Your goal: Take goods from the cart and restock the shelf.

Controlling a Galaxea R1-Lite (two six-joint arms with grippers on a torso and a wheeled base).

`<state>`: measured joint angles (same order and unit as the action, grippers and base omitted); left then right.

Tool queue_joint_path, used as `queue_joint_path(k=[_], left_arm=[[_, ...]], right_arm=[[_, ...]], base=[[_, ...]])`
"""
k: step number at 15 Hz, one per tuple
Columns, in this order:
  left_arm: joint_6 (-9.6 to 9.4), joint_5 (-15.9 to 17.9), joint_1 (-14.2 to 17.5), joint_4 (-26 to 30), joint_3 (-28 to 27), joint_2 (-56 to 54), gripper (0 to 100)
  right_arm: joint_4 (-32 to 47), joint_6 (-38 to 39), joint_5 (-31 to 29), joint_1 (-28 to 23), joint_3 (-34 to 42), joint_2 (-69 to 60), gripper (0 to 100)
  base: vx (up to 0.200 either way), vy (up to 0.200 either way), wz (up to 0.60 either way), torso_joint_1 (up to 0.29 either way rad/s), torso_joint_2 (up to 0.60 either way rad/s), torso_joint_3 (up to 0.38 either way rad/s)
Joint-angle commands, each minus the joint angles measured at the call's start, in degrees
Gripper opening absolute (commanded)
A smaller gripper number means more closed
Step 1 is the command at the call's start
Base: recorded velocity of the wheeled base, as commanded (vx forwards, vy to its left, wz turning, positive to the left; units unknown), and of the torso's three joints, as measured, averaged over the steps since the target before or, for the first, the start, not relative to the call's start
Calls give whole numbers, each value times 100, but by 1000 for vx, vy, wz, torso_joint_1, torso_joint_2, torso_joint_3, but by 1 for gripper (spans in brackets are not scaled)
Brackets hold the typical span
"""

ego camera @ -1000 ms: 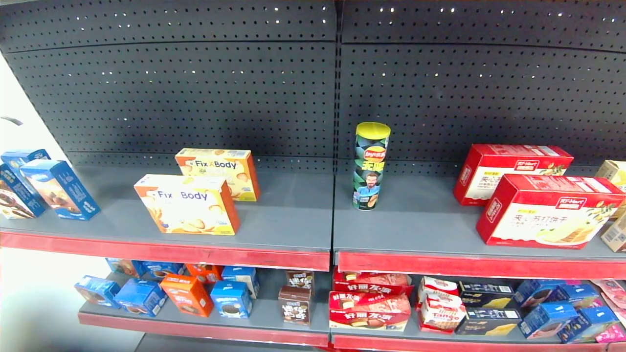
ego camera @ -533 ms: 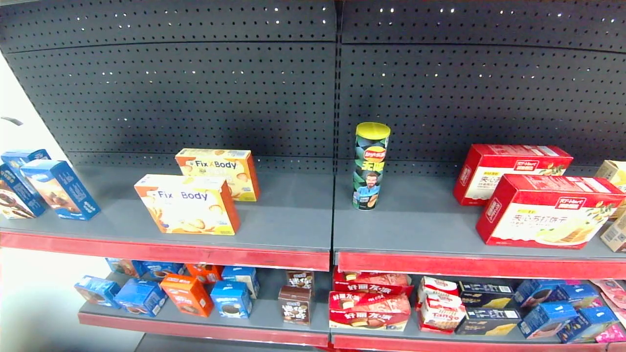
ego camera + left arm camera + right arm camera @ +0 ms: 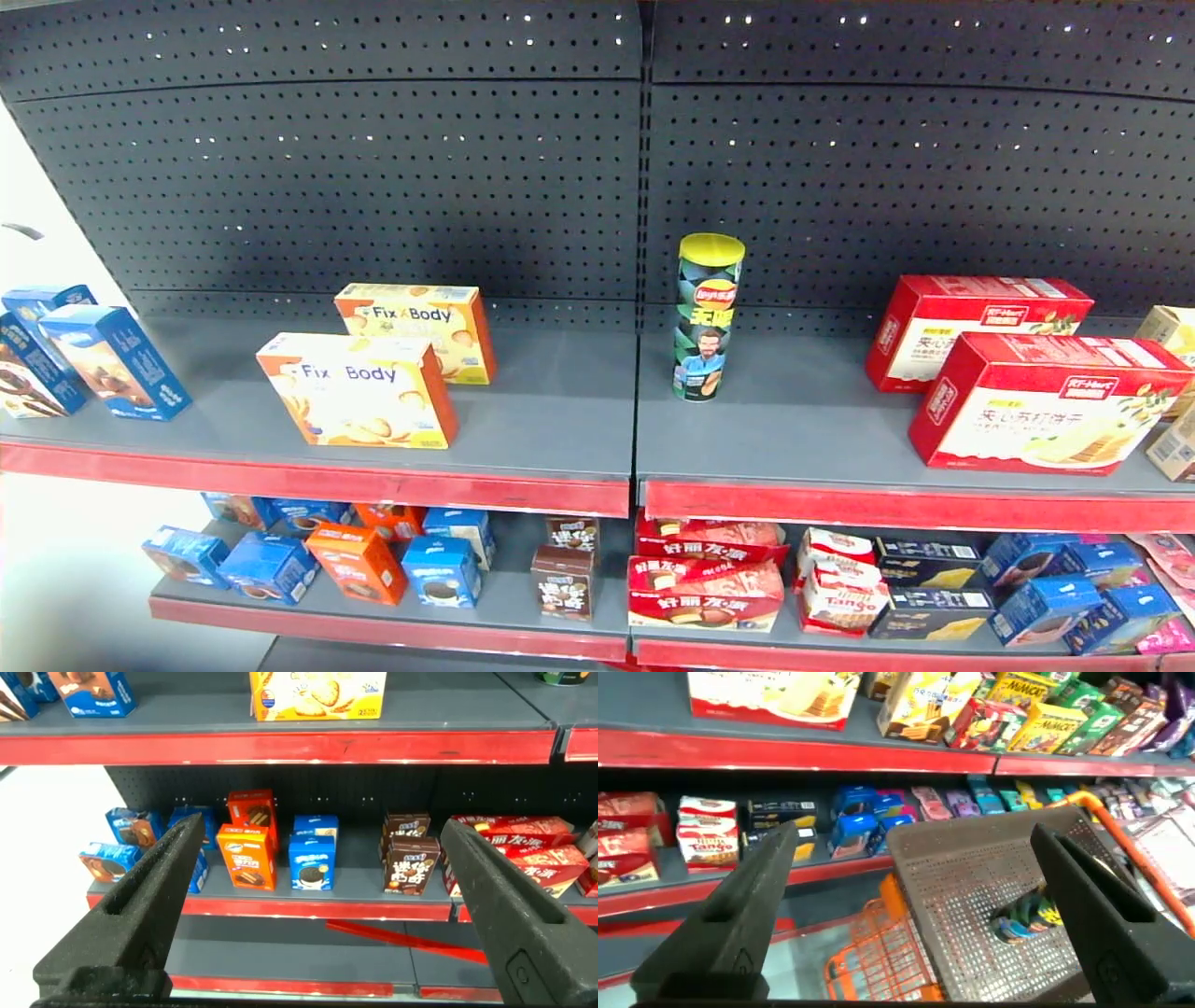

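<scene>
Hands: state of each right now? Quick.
Left hand: open, holding nothing.
Right hand: open, holding nothing.

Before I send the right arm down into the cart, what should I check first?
1. State of right gripper: open and empty, ok.
2. State of left gripper: open and empty, ok.
3. The orange cart lies in front of the right gripper: ok.
4. Goods in the cart: ok, one colourful pack shows at the grey perforated panel.
5. Clear path to that pack: cannot tell; the panel may cover it.
6. Free spot on the upper shelf: ok, bare board between the upright chip can and the red boxes.
</scene>
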<state>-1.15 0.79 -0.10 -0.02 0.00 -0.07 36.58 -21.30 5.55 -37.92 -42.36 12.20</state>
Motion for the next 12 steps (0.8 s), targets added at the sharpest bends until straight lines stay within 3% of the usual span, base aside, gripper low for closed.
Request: queue_joint_path(k=[1,8,12], left_arm=[[-8,0,1,-6,0,7,100],[-8,0,1,-6,0,7,100],[-8,0,1,-6,0,7,100]], right_arm=[[-11,-24,-1,-13,61,-183,100],[-55,-32,8,84,290,-420,100],[-64,-32,-1,119,334,-412,100]], base=[[0,0,-600,17,7,-2],[0,0,-600,4,2,4],[0,0,0,0,0,0]])
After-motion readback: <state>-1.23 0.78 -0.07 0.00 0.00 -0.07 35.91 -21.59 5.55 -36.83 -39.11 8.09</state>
